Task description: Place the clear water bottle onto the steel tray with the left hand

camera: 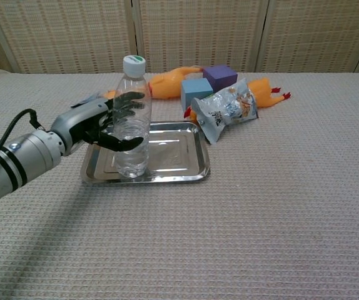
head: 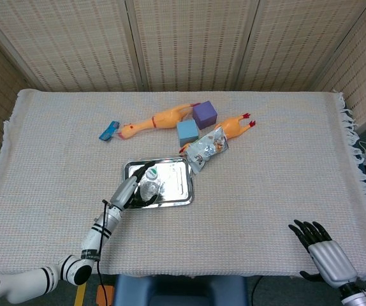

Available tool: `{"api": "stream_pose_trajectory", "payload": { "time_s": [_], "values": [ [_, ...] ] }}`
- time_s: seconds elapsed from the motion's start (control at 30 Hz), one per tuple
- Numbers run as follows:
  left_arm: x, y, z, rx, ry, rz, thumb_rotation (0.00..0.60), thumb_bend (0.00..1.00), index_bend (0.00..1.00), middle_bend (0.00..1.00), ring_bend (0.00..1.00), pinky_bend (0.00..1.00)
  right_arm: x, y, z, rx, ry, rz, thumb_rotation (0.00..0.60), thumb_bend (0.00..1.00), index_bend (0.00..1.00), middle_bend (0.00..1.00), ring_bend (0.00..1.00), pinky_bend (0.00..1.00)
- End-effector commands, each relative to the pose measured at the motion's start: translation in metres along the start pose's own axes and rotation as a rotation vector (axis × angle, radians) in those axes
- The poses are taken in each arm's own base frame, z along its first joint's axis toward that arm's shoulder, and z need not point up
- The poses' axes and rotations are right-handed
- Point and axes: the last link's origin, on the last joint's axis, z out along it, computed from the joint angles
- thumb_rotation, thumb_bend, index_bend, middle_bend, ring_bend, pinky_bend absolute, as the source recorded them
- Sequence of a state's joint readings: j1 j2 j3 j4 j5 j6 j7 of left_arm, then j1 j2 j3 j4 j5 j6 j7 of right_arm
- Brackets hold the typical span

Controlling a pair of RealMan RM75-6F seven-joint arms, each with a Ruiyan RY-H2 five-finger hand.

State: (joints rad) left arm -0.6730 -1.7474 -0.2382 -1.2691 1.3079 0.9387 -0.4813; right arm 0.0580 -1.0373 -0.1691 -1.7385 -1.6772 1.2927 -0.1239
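Observation:
The clear water bottle (camera: 132, 119) with a green-and-white cap stands upright on the left part of the steel tray (camera: 173, 159). In the head view the bottle (head: 150, 187) is seen from above, on the tray (head: 173, 185). My left hand (camera: 107, 122) is at the bottle's left side. Its fingers are spread along the bottle and the thumb curves low in front of it, in a loose cup rather than a firm grip. The same left hand (head: 137, 188) reaches in from the lower left. My right hand (head: 320, 252) rests open at the table's front right, far from the tray.
Behind the tray lie a crinkled snack bag (camera: 226, 109), a blue block (camera: 195, 92), a purple block (camera: 220, 76) and two orange rubber chickens (head: 157, 120) (head: 237, 126). A small blue item (head: 109, 131) lies at the back left. The cloth-covered table ends in a fringe on the right.

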Motion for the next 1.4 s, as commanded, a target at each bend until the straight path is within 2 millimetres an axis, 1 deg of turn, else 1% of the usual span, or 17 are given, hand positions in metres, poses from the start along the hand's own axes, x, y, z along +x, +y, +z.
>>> {"api": "stream_pose_trajectory", "payload": {
  "time_s": [0.03, 0.17, 0.43, 0.57, 0.7, 0.87, 0.97, 1.1, 1.27, 1.4],
  "values": [
    [0.002, -0.001, -0.002, 0.005, -0.001, -0.001, 0.600, 0.39, 0.00, 0.00, 0.00, 0.01, 0.000, 0.000, 0.000, 0.000, 0.001, 0.000, 0.600, 0.01, 0.00, 0.00, 0.00, 0.00],
    [0.004, -0.005, -0.004, 0.019, -0.018, 0.029, 0.600, 0.33, 0.00, 0.00, 0.00, 0.00, 0.000, -0.001, 0.000, 0.001, 0.001, 0.000, 0.600, 0.01, 0.00, 0.00, 0.00, 0.00],
    [0.006, -0.004, -0.007, 0.025, -0.071, 0.060, 0.600, 0.29, 0.00, 0.00, 0.00, 0.00, 0.000, -0.001, -0.002, 0.001, 0.008, -0.002, 0.600, 0.01, 0.00, 0.00, 0.00, 0.00],
    [0.008, -0.001, -0.008, 0.017, -0.080, 0.071, 0.600, 0.29, 0.00, 0.00, 0.00, 0.00, 0.001, -0.001, -0.002, 0.003, 0.008, -0.002, 0.600, 0.01, 0.00, 0.00, 0.00, 0.00],
    [0.012, -0.002, -0.008, 0.019, -0.080, 0.119, 0.600, 0.29, 0.00, 0.00, 0.00, 0.00, 0.001, -0.001, -0.003, 0.004, 0.007, -0.003, 0.600, 0.01, 0.00, 0.00, 0.00, 0.00],
    [0.021, -0.009, -0.008, 0.032, -0.051, 0.188, 0.600, 0.29, 0.00, 0.00, 0.00, 0.00, 0.001, -0.002, -0.004, 0.008, 0.010, -0.002, 0.600, 0.01, 0.00, 0.00, 0.00, 0.00],
    [0.025, -0.015, -0.009, 0.055, -0.045, 0.196, 0.600, 0.29, 0.00, 0.00, 0.00, 0.00, 0.001, -0.002, -0.004, 0.010, 0.008, -0.002, 0.600, 0.01, 0.00, 0.00, 0.00, 0.00],
    [0.032, -0.021, -0.015, 0.077, -0.047, 0.195, 0.600, 0.29, 0.00, 0.00, 0.00, 0.00, 0.001, -0.001, -0.004, 0.012, 0.005, -0.007, 0.600, 0.01, 0.00, 0.00, 0.00, 0.00],
    [0.039, -0.024, -0.022, 0.081, -0.047, 0.190, 0.600, 0.29, 0.00, 0.00, 0.00, 0.00, 0.000, -0.002, -0.004, 0.010, 0.004, -0.011, 0.600, 0.01, 0.00, 0.00, 0.00, 0.00],
    [0.047, -0.029, -0.029, 0.089, -0.040, 0.213, 0.600, 0.29, 0.00, 0.00, 0.00, 0.00, -0.001, -0.002, -0.004, 0.011, 0.000, -0.016, 0.600, 0.01, 0.00, 0.00, 0.00, 0.00]
  ]
}}
